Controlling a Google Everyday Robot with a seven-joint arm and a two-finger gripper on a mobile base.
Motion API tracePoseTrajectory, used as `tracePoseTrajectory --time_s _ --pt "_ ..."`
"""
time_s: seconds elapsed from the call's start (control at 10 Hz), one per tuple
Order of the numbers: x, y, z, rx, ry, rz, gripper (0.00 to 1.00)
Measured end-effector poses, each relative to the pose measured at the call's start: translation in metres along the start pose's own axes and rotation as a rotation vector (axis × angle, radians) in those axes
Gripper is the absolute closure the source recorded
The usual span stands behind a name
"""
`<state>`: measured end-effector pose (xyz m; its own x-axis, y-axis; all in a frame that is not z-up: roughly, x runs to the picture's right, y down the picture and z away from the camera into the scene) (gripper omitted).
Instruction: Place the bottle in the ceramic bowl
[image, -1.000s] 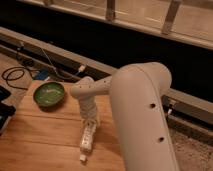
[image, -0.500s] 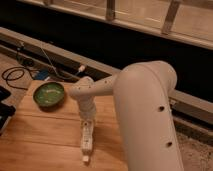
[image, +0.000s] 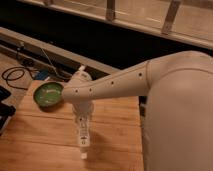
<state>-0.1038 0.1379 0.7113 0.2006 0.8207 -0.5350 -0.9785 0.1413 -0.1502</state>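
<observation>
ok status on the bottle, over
Gripper over table, right of ceramic bowl. No bottle in its jaws or in bowl. Nothing between them.

Bare table (image: 45, 131) between tool, bowl (image: 48, 94)

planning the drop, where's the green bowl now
The round dark green ceramic bowl sits on the wooden table at the camera view's left, up-left of the hand, which is shut, with no bottle in it.

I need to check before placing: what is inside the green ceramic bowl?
In the ceramic bowl only its mottled green inside shows, no object; the arm covers its right rim. The tool, without the bottle, is beside it over the wooden table.
</observation>
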Motion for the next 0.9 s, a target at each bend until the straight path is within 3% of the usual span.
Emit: tracePoseTrajectory --time_s 0.1,0.2,0.3,0.4,0.6,0.9 --pt "-0.002 0.003 -0.023 -0.053 -0.057 -0.041 1.00" --pt "-0.009 0.006 -0.040 -0.129 -0.096 -0.090 1.00" --pt "-0.019 0.005 -0.050 -0.208 -0.107 -0.141 1.00" --pt "-0.031 0.010 -0.054 -0.273 -0.085 -0.191 1.00" --pt "-0.054 0.031 -0.051 -0.334 -0.025 -0.273 1.00" --pt "-0.072 0.057 -0.053 -0.364 -0.002 -0.332 1.00"
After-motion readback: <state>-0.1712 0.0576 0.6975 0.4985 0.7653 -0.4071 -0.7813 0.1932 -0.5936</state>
